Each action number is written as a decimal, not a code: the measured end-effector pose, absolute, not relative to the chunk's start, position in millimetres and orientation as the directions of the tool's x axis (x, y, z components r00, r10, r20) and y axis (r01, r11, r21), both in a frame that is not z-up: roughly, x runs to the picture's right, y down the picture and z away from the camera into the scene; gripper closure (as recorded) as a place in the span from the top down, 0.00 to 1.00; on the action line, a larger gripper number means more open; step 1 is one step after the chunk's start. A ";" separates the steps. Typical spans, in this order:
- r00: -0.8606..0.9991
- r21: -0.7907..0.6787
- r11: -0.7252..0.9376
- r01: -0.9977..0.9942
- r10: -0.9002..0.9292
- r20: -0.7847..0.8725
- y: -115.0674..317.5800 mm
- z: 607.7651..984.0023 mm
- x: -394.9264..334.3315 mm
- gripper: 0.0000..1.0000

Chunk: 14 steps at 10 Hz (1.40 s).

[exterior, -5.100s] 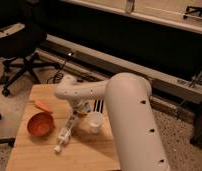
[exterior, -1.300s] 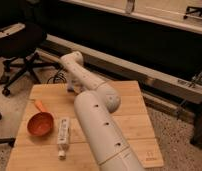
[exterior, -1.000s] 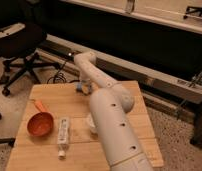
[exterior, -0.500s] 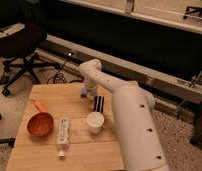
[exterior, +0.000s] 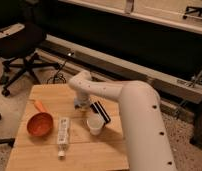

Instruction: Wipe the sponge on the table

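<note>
Compared with a second ago, the arm is turning its wrist and dipping slightly toward the tabletop (exterior: 96,152), and the claw (exterior: 99,111) is now hanging low over the middle, just behind the cup (exterior: 95,125). Whether the claw is apart or together I cannot tell. The sponge (exterior: 78,104) is showing as a pale blue patch at the claw, low over the wood. That movement is suggesting a wiping stroke under way

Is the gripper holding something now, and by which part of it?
It cannot be told. The gripper is low over the table, just behind the white cup, and its grasp is not visible.
</note>
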<state>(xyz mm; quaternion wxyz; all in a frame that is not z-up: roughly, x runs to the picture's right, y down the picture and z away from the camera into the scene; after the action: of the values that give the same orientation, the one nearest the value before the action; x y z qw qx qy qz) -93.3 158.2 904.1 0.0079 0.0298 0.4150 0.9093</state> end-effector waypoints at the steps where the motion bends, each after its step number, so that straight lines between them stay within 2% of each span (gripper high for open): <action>1: -0.998 0.746 -0.666 -0.019 0.057 0.025 157.9 894.5 -103.7 0.00; 4: -0.991 0.724 -0.681 -0.106 0.135 -0.019 162.6 867.0 -128.3 0.00; 6: -0.985 0.713 -0.688 -0.135 0.170 -0.023 164.1 863.1 -142.4 0.00; 14: -0.967 0.659 -0.727 -0.192 0.255 0.000 138.9 895.0 -225.2 0.00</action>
<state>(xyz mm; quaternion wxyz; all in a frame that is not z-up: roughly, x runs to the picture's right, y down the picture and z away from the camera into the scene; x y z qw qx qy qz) -225.2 138.9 895.0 0.1203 0.0450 0.3492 0.9282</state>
